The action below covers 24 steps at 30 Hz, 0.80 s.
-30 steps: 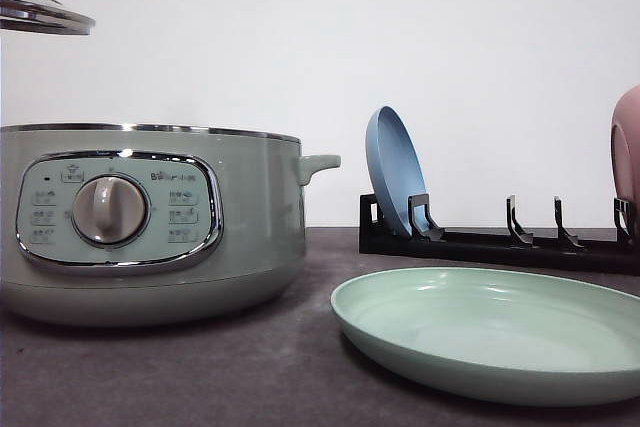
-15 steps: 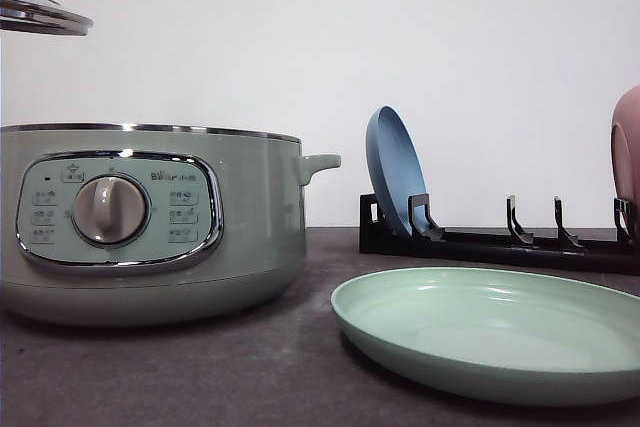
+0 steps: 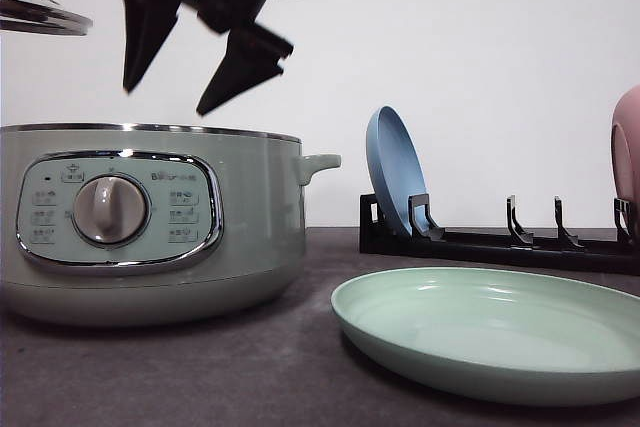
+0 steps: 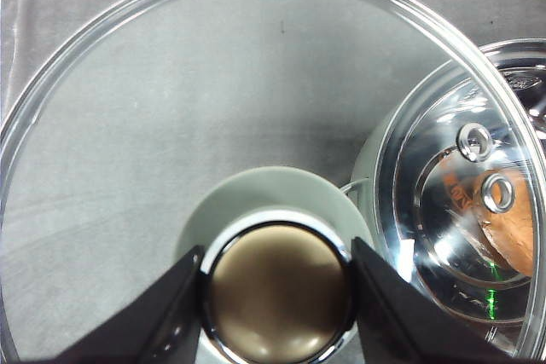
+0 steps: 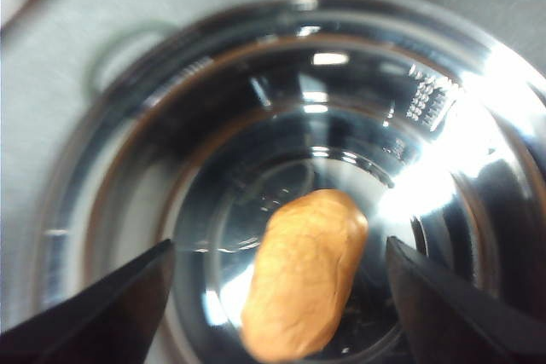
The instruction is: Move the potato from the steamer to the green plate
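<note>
Potato (image 5: 304,273): lies on the shiny floor of the steamer (image 3: 150,217), long axis slanted across the bowl.
Right gripper (image 3: 175,92): jaws spread wide and empty, poised above the pot's open mouth; the potato sits below, between the two fingers, its length running roughly along them rather than across the gap.
Left gripper (image 4: 277,283): clamped on the knob of the glass lid (image 4: 213,83), held off to the side.
Nearer arm: the right, by my judgement.
Green plate (image 3: 480,367): empty, beside the steamer.
Hidden: potato masked by the pot wall in front view.
</note>
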### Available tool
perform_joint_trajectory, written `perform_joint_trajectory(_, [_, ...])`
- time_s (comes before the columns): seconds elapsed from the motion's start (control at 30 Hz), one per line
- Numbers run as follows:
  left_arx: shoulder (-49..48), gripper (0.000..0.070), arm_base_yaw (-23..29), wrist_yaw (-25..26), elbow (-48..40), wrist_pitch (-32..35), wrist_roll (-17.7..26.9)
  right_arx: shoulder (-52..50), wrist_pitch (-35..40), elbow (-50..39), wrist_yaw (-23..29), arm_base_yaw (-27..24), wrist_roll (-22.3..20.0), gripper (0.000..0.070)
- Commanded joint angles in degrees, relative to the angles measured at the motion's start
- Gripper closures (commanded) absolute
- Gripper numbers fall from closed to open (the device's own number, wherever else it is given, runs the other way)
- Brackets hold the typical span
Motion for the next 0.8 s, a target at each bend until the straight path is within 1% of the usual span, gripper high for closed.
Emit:
perform_joint_trajectory(0.0, [-0.3, 0.0699, 0.1, -0.2, 1.6, 2.1, -0.1, 2.0, 0.9, 1.6, 0.9, 0.8, -0.5, 0.0203])
perform_joint_trajectory(0.53, [-0.3, 0.0699, 0.1, -0.2, 1.6, 2.0, -0.2, 7.8, 1.5, 1.6, 4.1, 1.6, -0.9, 0.0202])
perform_joint_trajectory(0.77, [-0.3, 0.0699, 0.1, -0.2, 1.6, 2.0, -0.2, 9.5, 1.1, 1.6, 4.1, 1.8, -0.9, 0.0201])
